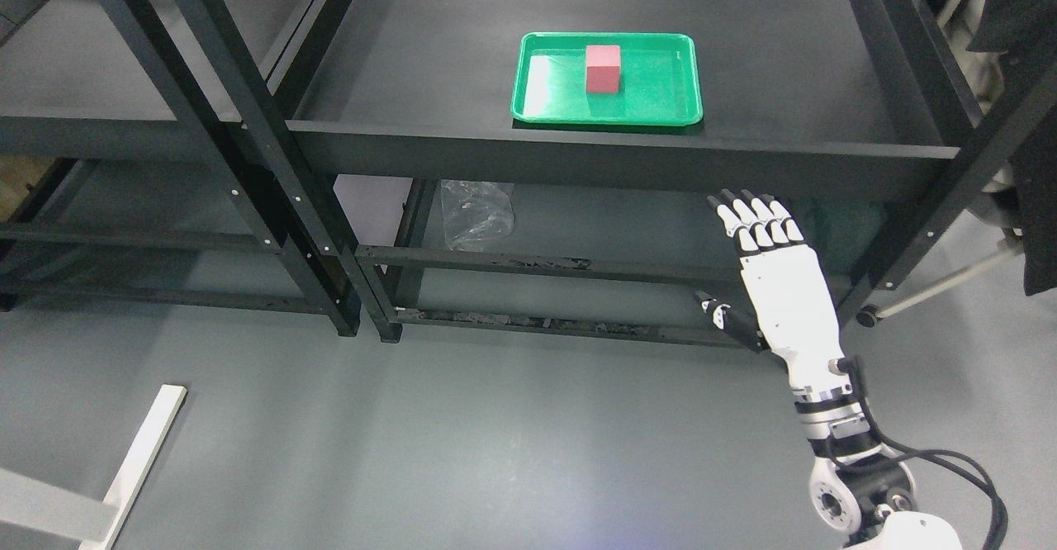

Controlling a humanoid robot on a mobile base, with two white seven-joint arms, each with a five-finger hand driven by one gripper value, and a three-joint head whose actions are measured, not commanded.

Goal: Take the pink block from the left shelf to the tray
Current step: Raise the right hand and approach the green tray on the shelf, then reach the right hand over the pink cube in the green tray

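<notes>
The pink block (603,68) stands upright inside the green tray (652,108), near its back middle. That tray rests on the upper board of the black right-hand shelf (578,154). My right hand (756,220) hangs below and in front of the shelf's front rail, to the right of the tray, well apart from the block. Its fingers (764,232) are stretched out straight and hold nothing. The left arm does not show in the head view.
A second black shelf (124,129) stands at the left, its boards bare. A crumpled clear plastic bag (477,213) lies on the lower level under the tray. A white bar (144,451) lies on the grey floor at the lower left. Dark cloth (1036,120) hangs at the right edge.
</notes>
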